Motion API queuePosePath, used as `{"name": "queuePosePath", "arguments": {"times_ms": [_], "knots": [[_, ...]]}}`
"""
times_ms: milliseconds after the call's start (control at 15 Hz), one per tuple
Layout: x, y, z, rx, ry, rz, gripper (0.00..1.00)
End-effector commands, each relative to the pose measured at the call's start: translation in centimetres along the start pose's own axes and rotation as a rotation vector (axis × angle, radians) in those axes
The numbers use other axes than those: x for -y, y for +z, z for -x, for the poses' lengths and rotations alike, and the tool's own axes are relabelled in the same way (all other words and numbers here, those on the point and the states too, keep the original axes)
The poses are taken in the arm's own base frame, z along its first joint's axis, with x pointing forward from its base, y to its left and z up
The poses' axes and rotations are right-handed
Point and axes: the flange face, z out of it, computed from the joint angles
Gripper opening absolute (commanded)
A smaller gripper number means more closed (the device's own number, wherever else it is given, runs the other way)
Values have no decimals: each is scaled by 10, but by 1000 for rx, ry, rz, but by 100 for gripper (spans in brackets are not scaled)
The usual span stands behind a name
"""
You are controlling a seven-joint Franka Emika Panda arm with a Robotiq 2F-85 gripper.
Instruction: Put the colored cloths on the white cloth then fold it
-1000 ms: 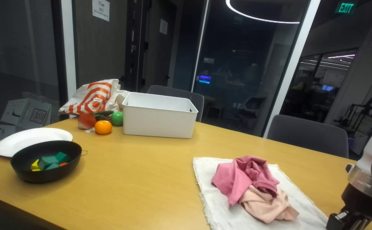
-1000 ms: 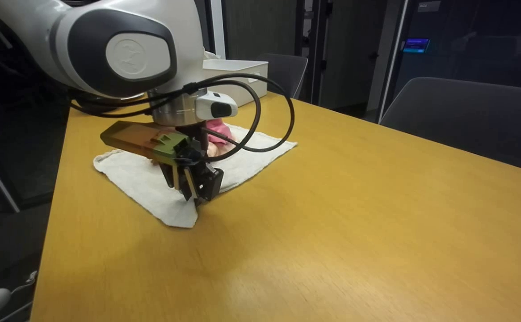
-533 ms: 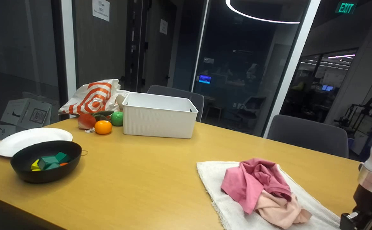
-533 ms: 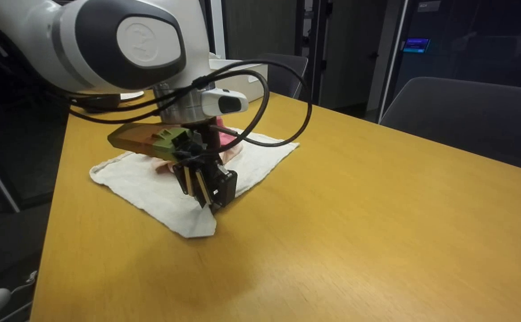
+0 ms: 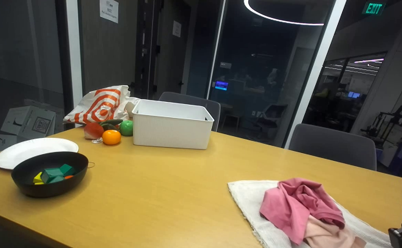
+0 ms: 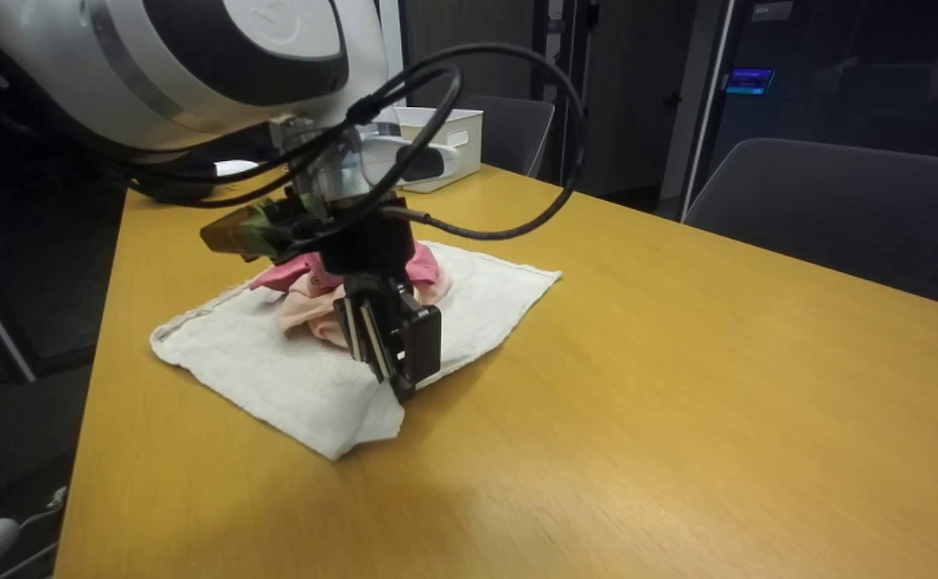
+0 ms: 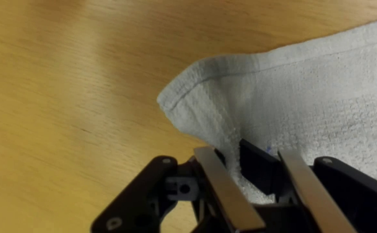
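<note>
The white cloth (image 6: 268, 386) lies on the table; it also shows in an exterior view (image 5: 247, 196) and in the wrist view (image 7: 314, 84). A crumpled dark pink cloth (image 5: 287, 210) and a peach cloth (image 5: 325, 232) lie piled on it. They show partly behind the gripper in an exterior view, the peach one (image 6: 308, 310) nearer, the pink one (image 6: 425, 265) behind. My gripper (image 6: 397, 384) is low at the near edge of the white cloth. In the wrist view the fingers (image 7: 233, 158) pinch a raised fold of that edge close to a corner. The fingertips are partly hidden by the cloth.
A white bin (image 5: 171, 131), toy fruit such as an orange (image 5: 111, 137), a plastic bag (image 5: 101, 105), a white plate (image 5: 32, 148) and a black pan (image 5: 49, 189) with blocks stand further along the table. Chairs (image 5: 332, 146) stand behind the table.
My gripper has moved, pulling the white cloth with both coloured cloths on it. The pile has slid right in one exterior view and nearer the camera in the other.
</note>
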Motion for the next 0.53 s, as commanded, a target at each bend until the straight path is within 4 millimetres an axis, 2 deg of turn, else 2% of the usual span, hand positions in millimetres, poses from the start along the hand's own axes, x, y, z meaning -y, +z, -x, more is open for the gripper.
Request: {"name": "queuePosePath", "arguments": {"times_ms": [0,267,467], "knots": [[-8,-41,-8,-76,93,75,4],[-7,-97,-17,-218,160,155,3],[5,-137,-23,-305,193,137,3]]}}
